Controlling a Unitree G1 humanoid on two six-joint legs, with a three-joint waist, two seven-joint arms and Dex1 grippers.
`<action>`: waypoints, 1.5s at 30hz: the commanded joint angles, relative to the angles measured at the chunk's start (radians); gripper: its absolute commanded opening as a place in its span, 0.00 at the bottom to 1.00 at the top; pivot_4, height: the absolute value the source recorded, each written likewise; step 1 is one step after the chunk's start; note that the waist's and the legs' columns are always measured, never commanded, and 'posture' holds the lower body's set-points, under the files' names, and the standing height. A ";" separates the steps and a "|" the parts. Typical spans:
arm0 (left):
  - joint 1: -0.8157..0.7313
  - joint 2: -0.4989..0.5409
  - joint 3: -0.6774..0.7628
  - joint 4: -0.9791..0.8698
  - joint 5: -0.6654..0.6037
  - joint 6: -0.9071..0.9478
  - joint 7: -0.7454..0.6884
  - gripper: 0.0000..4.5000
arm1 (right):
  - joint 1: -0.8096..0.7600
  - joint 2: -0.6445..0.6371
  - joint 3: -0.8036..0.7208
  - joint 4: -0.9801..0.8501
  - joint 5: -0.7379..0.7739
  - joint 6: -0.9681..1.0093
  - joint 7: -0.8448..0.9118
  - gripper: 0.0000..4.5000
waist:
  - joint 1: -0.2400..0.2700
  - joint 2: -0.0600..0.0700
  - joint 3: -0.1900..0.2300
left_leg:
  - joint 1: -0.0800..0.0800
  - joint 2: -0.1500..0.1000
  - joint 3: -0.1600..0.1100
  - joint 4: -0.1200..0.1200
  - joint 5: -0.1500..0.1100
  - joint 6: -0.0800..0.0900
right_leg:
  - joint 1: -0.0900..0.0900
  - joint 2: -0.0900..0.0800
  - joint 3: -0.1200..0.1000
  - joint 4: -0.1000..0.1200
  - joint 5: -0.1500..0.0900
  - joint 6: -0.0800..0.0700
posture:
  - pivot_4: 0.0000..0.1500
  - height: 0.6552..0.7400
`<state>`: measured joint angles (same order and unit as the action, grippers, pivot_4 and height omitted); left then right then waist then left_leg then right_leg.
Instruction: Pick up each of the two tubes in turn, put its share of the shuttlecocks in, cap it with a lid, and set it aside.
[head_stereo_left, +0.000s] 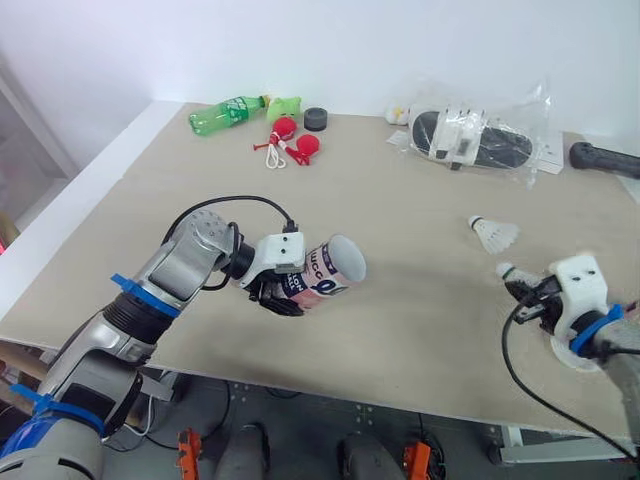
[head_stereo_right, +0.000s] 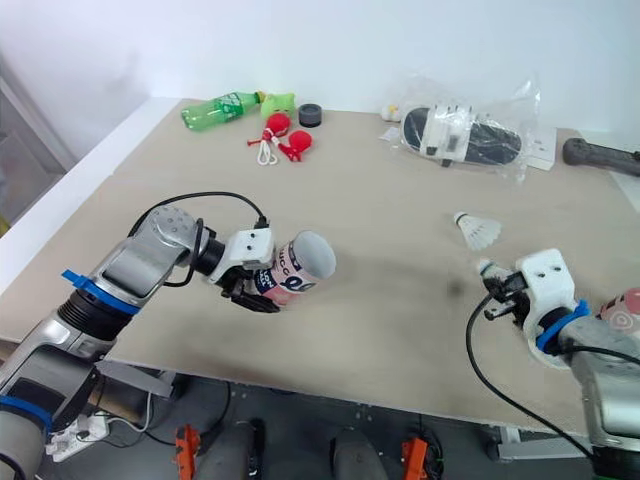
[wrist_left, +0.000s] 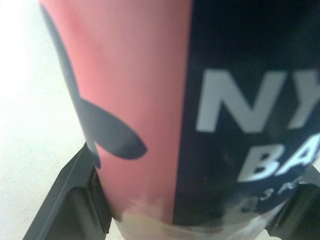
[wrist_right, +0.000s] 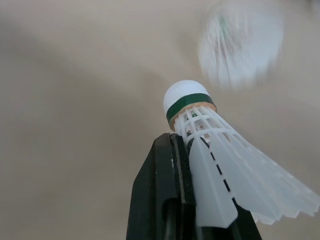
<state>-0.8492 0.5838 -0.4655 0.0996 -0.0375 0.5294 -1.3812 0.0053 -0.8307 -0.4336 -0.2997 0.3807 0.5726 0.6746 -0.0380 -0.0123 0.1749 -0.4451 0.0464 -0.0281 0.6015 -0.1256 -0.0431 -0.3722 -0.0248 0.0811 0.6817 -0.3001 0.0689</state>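
My left gripper (head_stereo_left: 288, 291) is shut on a pink and dark blue tube (head_stereo_left: 333, 266), held tilted above the table's front left with its open mouth facing right. In the left wrist view the tube's printed wall (wrist_left: 150, 100) sits between the black fingers (wrist_left: 75, 195). At the front right, my right gripper (head_stereo_left: 522, 287) is shut on a white shuttlecock (wrist_right: 200, 130) with a green-banded cork, cork pointing left. A second shuttlecock (head_stereo_left: 493, 233) lies loose on the table just beyond it. A pink object, possibly the other tube (head_stereo_right: 622, 310), peeks out behind my right arm.
Along the back lie a green bottle (head_stereo_left: 225, 113), small red items (head_stereo_left: 290, 142), a black round piece (head_stereo_left: 316, 119), a plastic bag holding black and white footwear (head_stereo_left: 470, 138) and a black handle (head_stereo_left: 605, 160). A white disc (head_stereo_left: 578, 358) lies under my right wrist.
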 joint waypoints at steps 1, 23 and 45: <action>-0.006 -0.009 -0.008 -0.001 0.003 -0.004 0.000 0.66 | -0.124 -0.110 0.002 -0.246 0.174 0.086 0.101 0.01 | -0.007 0.000 0.000 | 0.000 0.000 0.000 0.000 0.000 0.000 | 0.000 0.000 0.000 0.000 0.001 0.000 | 1.00 1.00; -0.010 -0.022 -0.006 0.009 0.010 0.002 0.019 0.66 | -0.631 -0.141 0.542 -0.353 0.117 0.194 0.227 0.32 | 0.008 -0.005 0.002 | -0.005 0.002 -0.002 0.001 -0.001 0.000 | -0.004 0.000 -0.004 0.000 -0.001 -0.003 | 1.00 1.00; -0.009 -0.023 -0.014 0.021 0.008 -0.019 0.019 0.66 | -0.247 0.062 -0.018 -0.006 -0.012 0.280 -0.268 0.99 | 0.007 -0.002 0.000 | -0.003 0.001 -0.001 0.001 0.000 0.000 | -0.003 0.000 -0.002 0.000 0.000 -0.002 | 1.00 1.00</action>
<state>-0.8608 0.5628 -0.4732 0.1163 -0.0377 0.5206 -1.3632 -0.2246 -0.7733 -0.4482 -0.3085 0.3978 0.8789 0.4513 -0.0311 -0.0142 0.1746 -0.4477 0.0476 -0.0287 0.6022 -0.1258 -0.0429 -0.3745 -0.0243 0.0791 0.6823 -0.3004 0.0671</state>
